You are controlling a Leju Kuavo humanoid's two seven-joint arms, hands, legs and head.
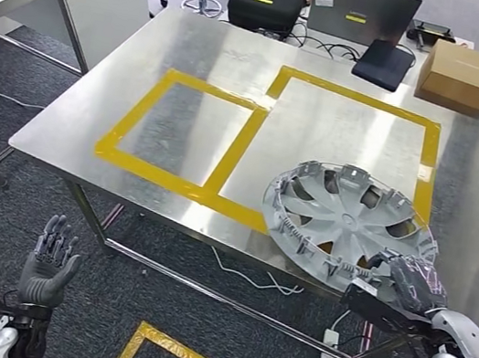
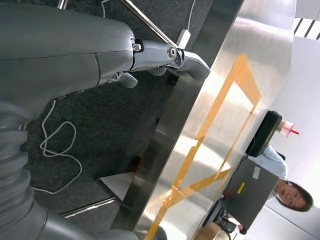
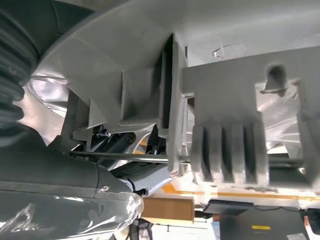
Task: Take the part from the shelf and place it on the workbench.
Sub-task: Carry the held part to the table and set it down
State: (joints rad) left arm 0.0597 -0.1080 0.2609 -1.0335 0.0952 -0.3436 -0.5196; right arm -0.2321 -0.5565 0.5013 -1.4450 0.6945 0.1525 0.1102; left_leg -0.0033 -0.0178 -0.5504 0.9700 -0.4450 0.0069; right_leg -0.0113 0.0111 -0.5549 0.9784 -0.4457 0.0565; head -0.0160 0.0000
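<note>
Head view has the right hand (image 1: 414,282) gripping the near rim of the grey wheel cover (image 1: 348,219), which lies just ahead of it on the steel workbench (image 1: 202,52). Left hand (image 1: 51,259) hangs low below the bench edge, fingers spread, holding nothing.

The grey spoked hubcap (image 1: 348,222) lies flat on the steel workbench (image 1: 195,60), overlapping the yellow tape.

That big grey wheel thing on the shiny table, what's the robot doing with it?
It is a hubcap. The robot's right hand grips its near rim, and the hubcap lies at the near edge of the metal workbench, across the yellow tape of the larger marked square. The left hand hangs open, low beside the bench.
</note>
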